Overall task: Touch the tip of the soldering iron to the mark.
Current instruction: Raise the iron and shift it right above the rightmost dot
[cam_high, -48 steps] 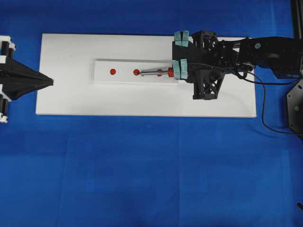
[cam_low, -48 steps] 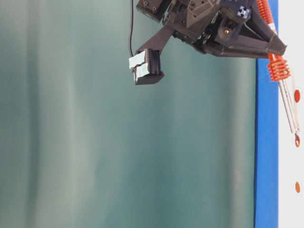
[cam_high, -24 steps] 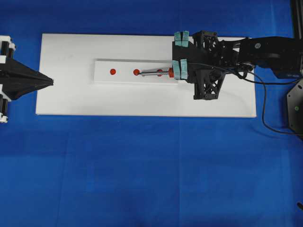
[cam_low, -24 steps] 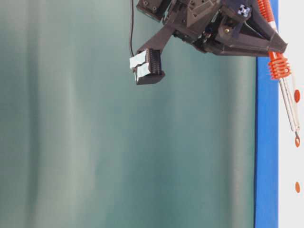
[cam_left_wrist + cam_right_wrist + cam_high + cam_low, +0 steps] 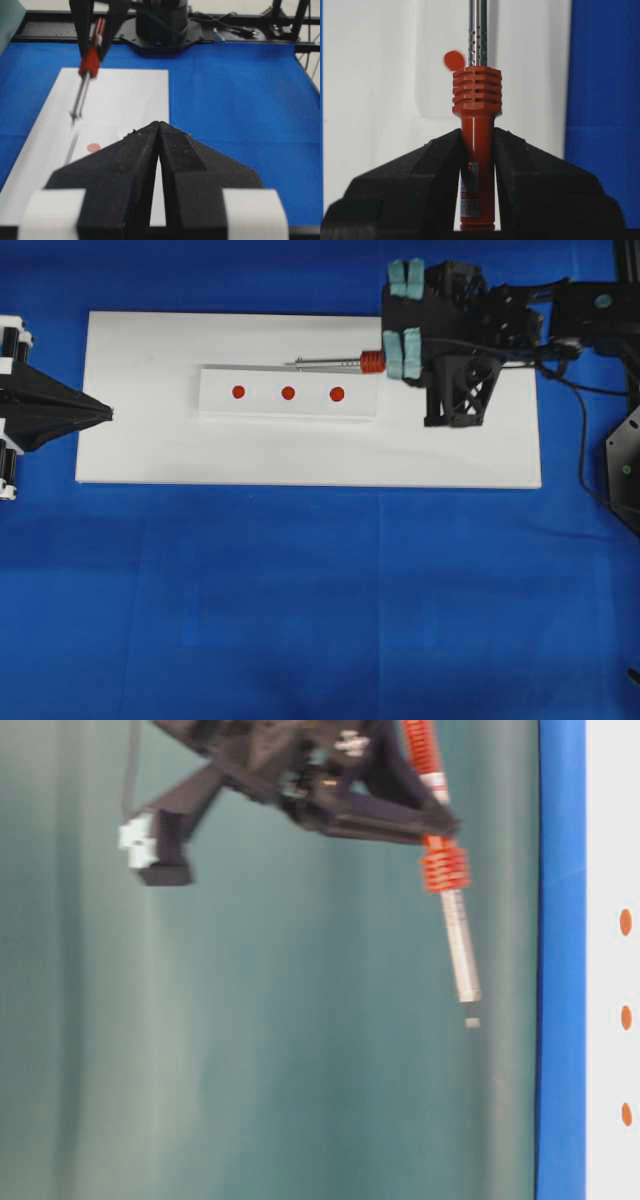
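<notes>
1. Right hand (image 5: 405,328) is clamped on the soldering iron (image 5: 345,363) by its orange handle. Shaft runs lengthwise along the white board (image 5: 140,450), parallel to the strip (image 5: 215,405), lifted clear of it.
2. Tip (image 5: 296,363) hangs near the strip's far edge; the mark (image 5: 288,393), middle dot of three, lies down and toward the board's near edge from it.
3. Nothing stands between tip and mark.
4. Left hand (image 5: 158,150) pinched shut, empty, at the board's left end, well apart.
</notes>
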You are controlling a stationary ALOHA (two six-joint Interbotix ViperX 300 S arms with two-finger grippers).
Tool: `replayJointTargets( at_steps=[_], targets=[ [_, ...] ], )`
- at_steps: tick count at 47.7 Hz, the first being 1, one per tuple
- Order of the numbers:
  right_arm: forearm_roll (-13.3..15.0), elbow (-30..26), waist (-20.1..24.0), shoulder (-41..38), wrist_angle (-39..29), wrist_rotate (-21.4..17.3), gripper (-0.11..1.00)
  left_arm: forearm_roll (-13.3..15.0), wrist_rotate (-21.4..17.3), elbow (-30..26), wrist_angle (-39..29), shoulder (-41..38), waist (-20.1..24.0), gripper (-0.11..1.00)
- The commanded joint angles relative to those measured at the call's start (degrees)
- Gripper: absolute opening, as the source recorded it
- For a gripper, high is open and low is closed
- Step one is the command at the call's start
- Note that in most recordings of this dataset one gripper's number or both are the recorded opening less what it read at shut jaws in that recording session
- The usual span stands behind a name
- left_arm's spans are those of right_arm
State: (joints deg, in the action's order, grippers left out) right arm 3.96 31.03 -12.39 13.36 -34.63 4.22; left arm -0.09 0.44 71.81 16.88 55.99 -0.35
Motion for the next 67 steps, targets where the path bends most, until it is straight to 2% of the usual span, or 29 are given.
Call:
replayJointTargets(
  at_steps=[1,18,42,67],
  targets=[
    [0.79,-2.29,-0.09,1.93,-0.79,0.18,0.06,-0.09,0.00,-0.62,0.70,-0.18,0.00,0.00],
    [0.88,-1.23,-0.44,2.72,-1.05,0.00,0.06,0.00,0.09,-0.62,0.62,-0.18,0.09,0.00],
    [0.88,7.29,-1.23,12.13,-2.20,-0.18,0.06,0.00,0.09,-0.53,0.44,-0.18,0.00,0.00],
    [0.70,8.35,-1.23,13.10,-3.34,-0.18,0.06,0.00,0.00,-0.53,0.35,-0.18,0.00,0.00]
  ],
)
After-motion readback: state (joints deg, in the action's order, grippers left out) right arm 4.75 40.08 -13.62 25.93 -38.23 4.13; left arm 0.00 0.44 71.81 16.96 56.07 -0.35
